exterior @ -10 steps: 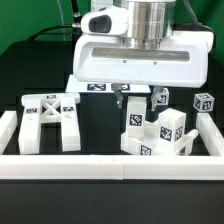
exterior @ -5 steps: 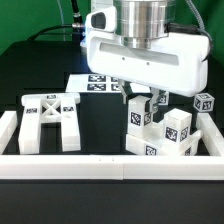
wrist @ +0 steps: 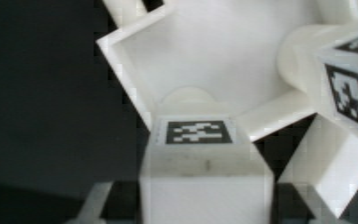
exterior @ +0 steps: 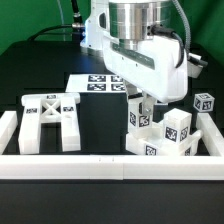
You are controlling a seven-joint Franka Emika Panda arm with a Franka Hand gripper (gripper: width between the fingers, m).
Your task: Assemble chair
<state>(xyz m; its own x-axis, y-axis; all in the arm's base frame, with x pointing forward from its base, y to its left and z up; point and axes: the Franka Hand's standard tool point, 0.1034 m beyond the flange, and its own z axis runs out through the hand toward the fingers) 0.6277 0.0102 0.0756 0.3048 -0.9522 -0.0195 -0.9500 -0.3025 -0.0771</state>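
Observation:
My gripper (exterior: 143, 106) points almost straight down over the chair parts at the exterior view's right and is shut on a white tagged post (exterior: 139, 120). In the wrist view that post (wrist: 199, 150) fills the space between my fingers (wrist: 108, 196). The post stands among a cluster of white tagged blocks (exterior: 172, 132); whether it touches them I cannot tell. Past the post, a flat white chair slab (wrist: 158, 60) lies close by, and a tagged block (wrist: 345, 85) stands beside it. The X-braced frame (exterior: 50, 118) lies flat at the exterior view's left, away from the gripper.
White border rails run along the front (exterior: 100, 165) and both sides (exterior: 8, 128) of the black table. The marker board (exterior: 103, 83) lies behind the gripper. A small tagged cube (exterior: 205, 103) sits at the far right by the right rail.
The hand has turned about its upright axis over the cluster at the right, uncovering more of the marker board. The jaws have stayed shut on the post, which has shifted slightly right.

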